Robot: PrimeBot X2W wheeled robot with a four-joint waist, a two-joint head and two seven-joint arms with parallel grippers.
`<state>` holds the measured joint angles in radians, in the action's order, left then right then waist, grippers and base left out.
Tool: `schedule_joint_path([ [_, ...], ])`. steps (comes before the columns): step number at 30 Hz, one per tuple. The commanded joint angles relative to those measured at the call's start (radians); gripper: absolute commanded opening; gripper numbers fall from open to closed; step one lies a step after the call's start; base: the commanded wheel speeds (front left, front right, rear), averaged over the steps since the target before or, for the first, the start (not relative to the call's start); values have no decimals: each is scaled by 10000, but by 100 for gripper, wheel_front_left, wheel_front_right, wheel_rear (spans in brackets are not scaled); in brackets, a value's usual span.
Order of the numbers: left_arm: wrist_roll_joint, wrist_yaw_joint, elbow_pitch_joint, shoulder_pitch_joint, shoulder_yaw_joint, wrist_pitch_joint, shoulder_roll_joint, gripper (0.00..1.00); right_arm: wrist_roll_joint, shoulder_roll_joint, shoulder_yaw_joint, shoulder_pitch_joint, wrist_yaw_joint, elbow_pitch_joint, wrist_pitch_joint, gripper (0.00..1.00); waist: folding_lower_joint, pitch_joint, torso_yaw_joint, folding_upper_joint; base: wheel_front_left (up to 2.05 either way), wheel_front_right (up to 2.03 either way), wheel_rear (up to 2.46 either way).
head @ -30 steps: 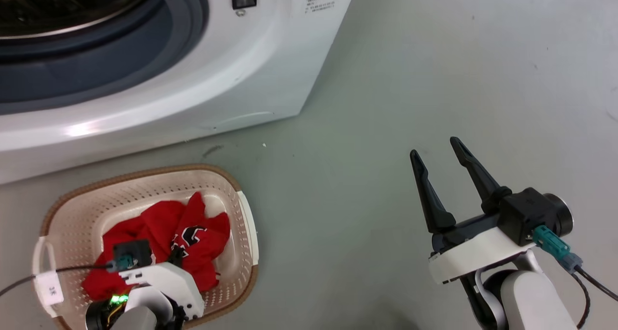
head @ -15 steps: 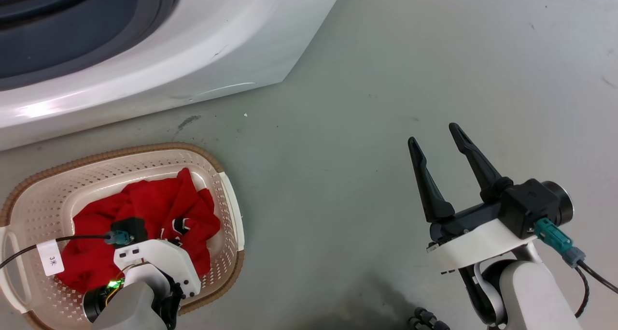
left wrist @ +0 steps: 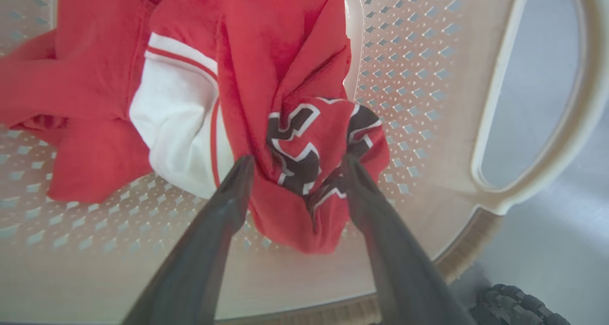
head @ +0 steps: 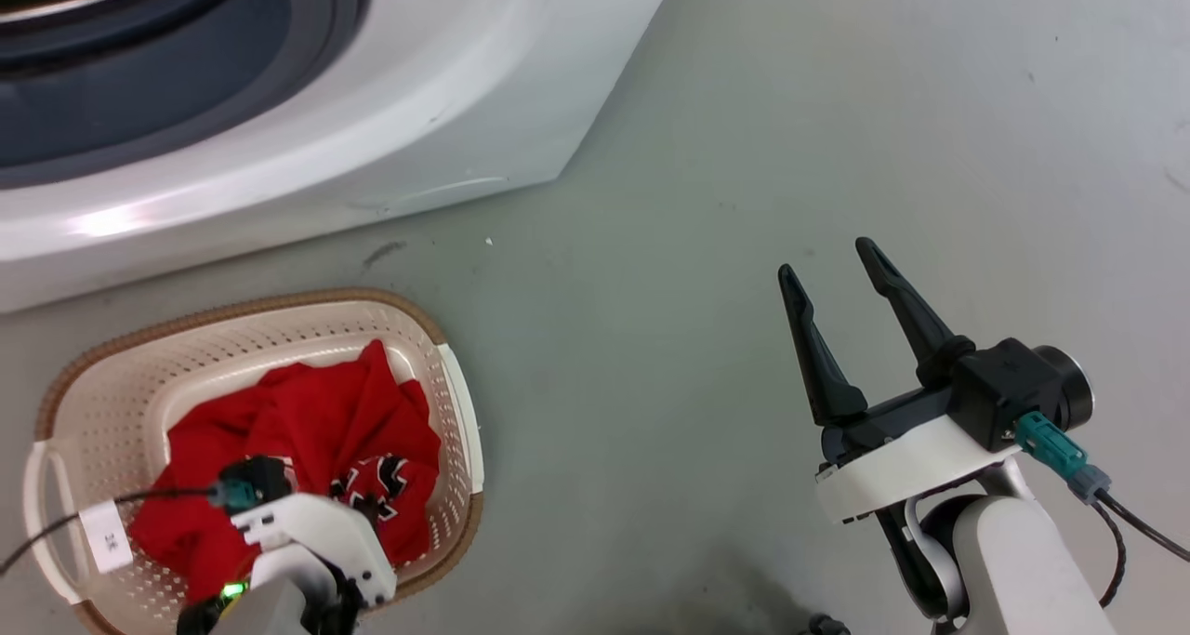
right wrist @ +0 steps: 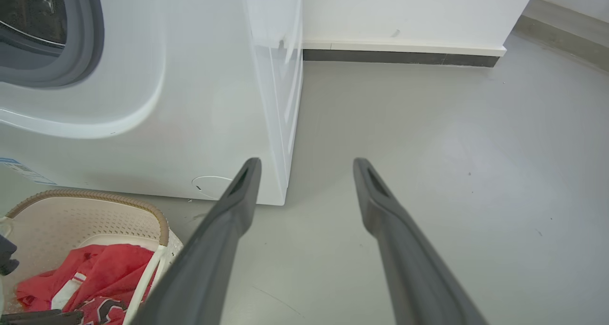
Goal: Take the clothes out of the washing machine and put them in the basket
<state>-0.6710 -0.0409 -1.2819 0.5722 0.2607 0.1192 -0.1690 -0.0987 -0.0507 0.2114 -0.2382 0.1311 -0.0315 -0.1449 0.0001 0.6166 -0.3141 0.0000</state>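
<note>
Both the left gripper and right gripper gape empty, the red logo garment lying in the laundry basket, the left gripper lowering over it.

One washing machine counted, one basket, one heap of red clothes with the garments not told apart, two pincers seen, the left pincer and the right pincer.
</note>
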Motion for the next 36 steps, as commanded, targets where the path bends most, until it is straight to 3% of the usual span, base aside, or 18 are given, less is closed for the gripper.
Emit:
schedule_joint_path([
  [1,-104,-22,-36,-287,-37,75,80,100,-51,10,14,29,-7,-81,-14,100,-1,-610,129,0,0,0,0],
  [9,-312,-276,-64,-1340,-69,606,373,100,236,10,-213,869,-7,-406,345,100,-1,-3050,698,0,0,0,0],
  [23,55,-367,415,-1860,159,1451,418,100,557,12,-482,2086,-7,-155,949,100,-1,-5115,1702,0,0,0,0],
  [29,660,-4,2433,-2230,-201,1464,209,100,633,12,-684,2452,-7,43,1102,100,-1,-5512,2181,0,0,0,0],
  [36,2006,430,5722,-3172,-817,1457,67,100,633,10,-844,2735,-7,154,1218,100,-1,-5972,2512,0,0,0,0],
])
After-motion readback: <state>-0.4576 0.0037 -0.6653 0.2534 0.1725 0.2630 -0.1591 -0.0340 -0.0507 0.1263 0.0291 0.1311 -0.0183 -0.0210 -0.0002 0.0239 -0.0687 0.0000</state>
